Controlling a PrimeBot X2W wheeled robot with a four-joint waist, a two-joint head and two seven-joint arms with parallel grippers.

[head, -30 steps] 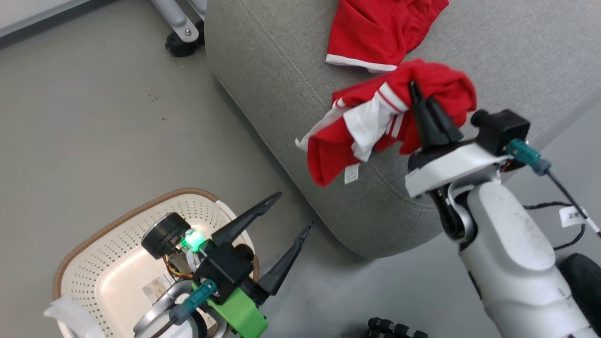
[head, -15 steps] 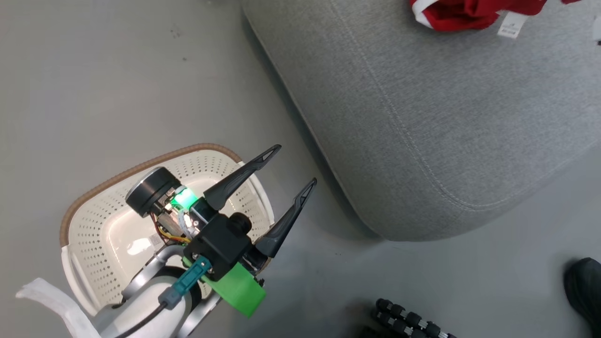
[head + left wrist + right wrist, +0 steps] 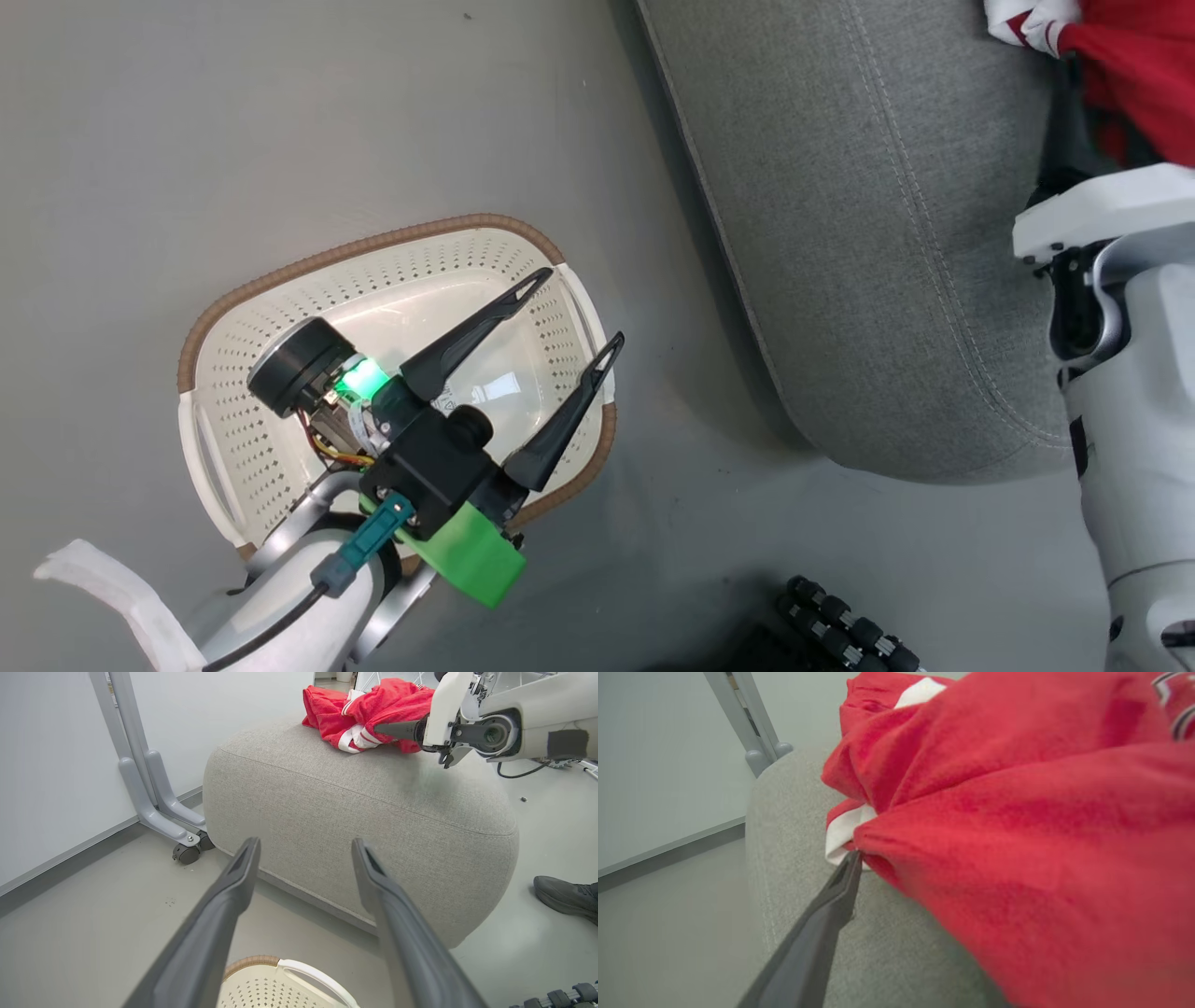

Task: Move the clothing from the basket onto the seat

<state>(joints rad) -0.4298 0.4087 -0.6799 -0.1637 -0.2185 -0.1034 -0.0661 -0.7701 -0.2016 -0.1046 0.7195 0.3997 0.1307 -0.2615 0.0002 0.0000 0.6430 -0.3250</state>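
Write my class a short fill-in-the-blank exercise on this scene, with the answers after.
The clothing on the seat is mostly ____. The left gripper hangs over the basket with its fingers ____. The basket's woven-look rim is ____.
Missing words: red; open; brown.

No legible text, label, brand or number anywhere.
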